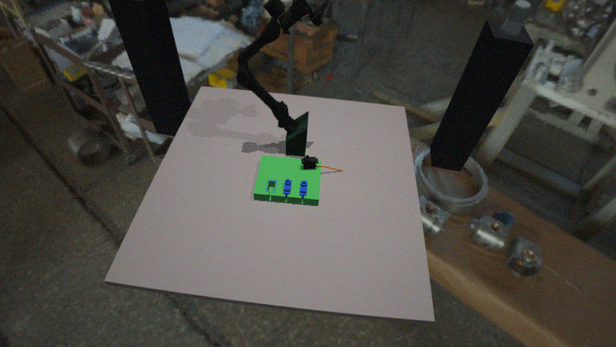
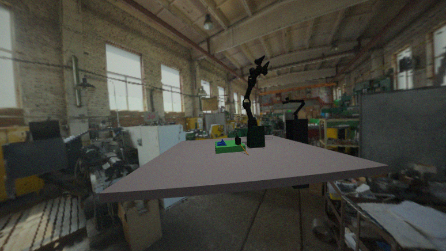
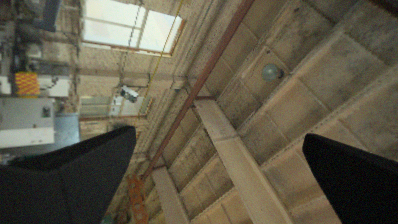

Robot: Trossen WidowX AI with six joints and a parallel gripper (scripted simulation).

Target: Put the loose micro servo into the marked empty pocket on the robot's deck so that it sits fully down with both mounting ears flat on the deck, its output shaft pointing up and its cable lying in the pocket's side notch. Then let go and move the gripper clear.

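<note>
The loose black micro servo [image 1: 309,162] [image 2: 237,140] stands at the back right corner of the green deck [image 1: 280,169] [image 2: 227,148]. Its orange cable [image 1: 332,168] [image 2: 244,150] trails off the deck to the right. The marked empty pocket [image 1: 267,184] is at the deck's front left, beside two blue servos [image 1: 286,186] [image 1: 303,187] seated in their pockets. My gripper [image 1: 308,10] [image 2: 263,61] [image 3: 219,137] is open and empty, raised high above the table and pointing up at the ceiling, far from the servo.
The arm's dark green base block [image 1: 297,138] [image 2: 256,137] stands just behind the deck on the pale table top [image 1: 258,258]. Two tall black pillars [image 1: 148,64] [image 1: 478,95] stand at the table's back left and right edges.
</note>
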